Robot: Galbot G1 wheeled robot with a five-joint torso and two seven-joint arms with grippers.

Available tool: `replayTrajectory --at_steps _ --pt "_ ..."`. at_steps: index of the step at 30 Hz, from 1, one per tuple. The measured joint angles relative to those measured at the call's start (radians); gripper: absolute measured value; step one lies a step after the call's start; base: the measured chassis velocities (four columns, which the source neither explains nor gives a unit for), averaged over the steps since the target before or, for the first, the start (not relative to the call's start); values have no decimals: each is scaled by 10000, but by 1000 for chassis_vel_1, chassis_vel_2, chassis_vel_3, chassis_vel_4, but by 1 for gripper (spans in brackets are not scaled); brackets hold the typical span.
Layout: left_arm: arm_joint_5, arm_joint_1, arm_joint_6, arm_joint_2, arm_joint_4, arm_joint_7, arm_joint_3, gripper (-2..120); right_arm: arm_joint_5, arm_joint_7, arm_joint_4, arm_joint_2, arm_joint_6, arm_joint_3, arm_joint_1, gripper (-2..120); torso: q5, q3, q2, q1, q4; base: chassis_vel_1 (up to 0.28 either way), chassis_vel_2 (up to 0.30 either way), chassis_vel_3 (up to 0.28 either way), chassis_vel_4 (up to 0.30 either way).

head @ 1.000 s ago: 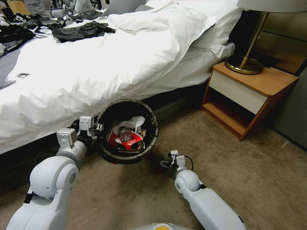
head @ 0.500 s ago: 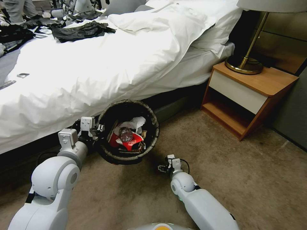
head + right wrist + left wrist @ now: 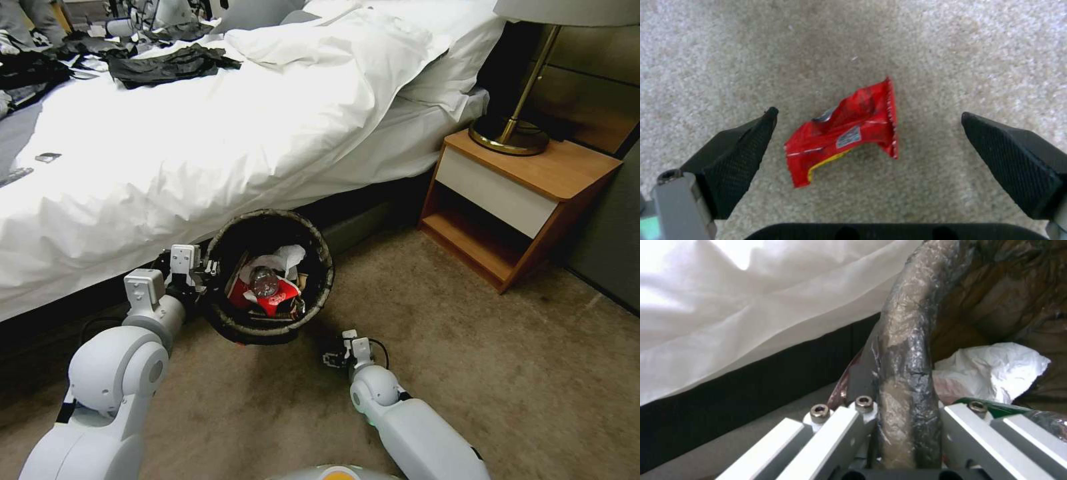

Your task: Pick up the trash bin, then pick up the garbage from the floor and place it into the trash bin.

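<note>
Beige carpet floor [image 3: 467, 373] is lying open and bare ahead of and to the right of the arms; the bed [image 3: 200, 133], with its dark base, is closing off the far and left side, and a wooden nightstand [image 3: 527, 193] carrying a brass lamp base [image 3: 510, 137] is blocking the far right corner.

Left gripper [image 3: 208, 270] is clamping the rim of the trash bin [image 3: 269, 275], holding it tilted with its mouth facing the head camera, close against the bed edge. In the left wrist view the fingers [image 3: 835, 436] are sitting tight on either side of the liner-wrapped rim [image 3: 907, 380], one outside the wall and one inside. Inside the bin, just beyond the inner finger, white tissue [image 3: 996, 370] is lying; the head view is also showing a red wrapper [image 3: 273, 297] and a clear bottle [image 3: 265, 281] among the contents.

Right gripper [image 3: 337, 355] is pointing down at the carpet, just right of and nearer than the bin. Its fingers [image 3: 735, 156] are standing wide apart, touching nothing. A red snack packet [image 3: 849, 133] is lying on the carpet between them, nearer the finger with the visible screw, with open carpet all round it.
</note>
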State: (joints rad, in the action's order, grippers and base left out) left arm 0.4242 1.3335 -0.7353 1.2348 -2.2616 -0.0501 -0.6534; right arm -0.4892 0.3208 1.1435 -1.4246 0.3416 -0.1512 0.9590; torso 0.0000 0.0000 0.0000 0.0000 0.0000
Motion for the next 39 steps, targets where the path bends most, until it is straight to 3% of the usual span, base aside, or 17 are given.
replayTrajectory --at_steps 35,39 --pt "-25 -32 0 40 34 52 -17 1 146 -342 -1243 -331 -218 -180 -604 100 -3 -1 1 -1 -3 0 0 0 0" --pt "-23 -49 0 26 74 56 -43 1 206 -360 -1068 -283 -189 -163 -411 91 -8 -2 1 -1 -5 0 0 0 0"
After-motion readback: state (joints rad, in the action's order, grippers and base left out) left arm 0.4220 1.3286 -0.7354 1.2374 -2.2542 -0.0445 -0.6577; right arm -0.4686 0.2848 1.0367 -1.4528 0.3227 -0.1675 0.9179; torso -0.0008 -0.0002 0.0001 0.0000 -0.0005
